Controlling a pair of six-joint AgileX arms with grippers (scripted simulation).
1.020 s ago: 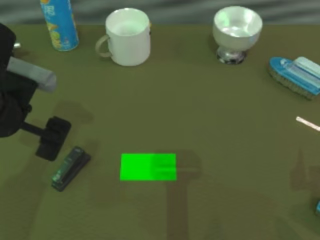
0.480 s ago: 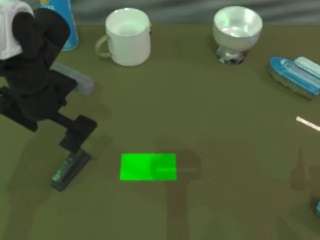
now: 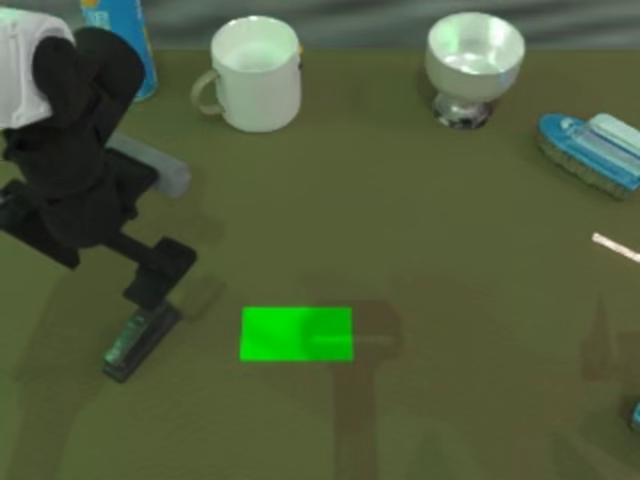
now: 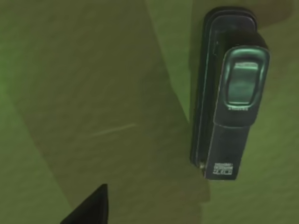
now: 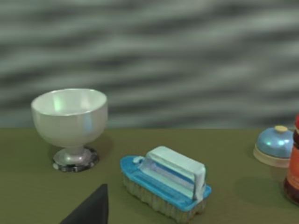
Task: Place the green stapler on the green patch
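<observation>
Approaching: the green stapler point(image 3: 139, 340) is being hovered over by the left gripper point(image 3: 152, 283).
Jaw state cannot be told; nothing is being held, and the green patch point(image 3: 296, 333) is lying bare.

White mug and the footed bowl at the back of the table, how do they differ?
The mug has a side handle; the bowl has none. The mug is a straight-sided cylinder sitting flat on the table, while the bowl is rounded and raised on a narrow stem with a dark foot. The mug stands toward the table's left, the bowl toward its right. Both are white, upright, open-topped and look empty.
</observation>
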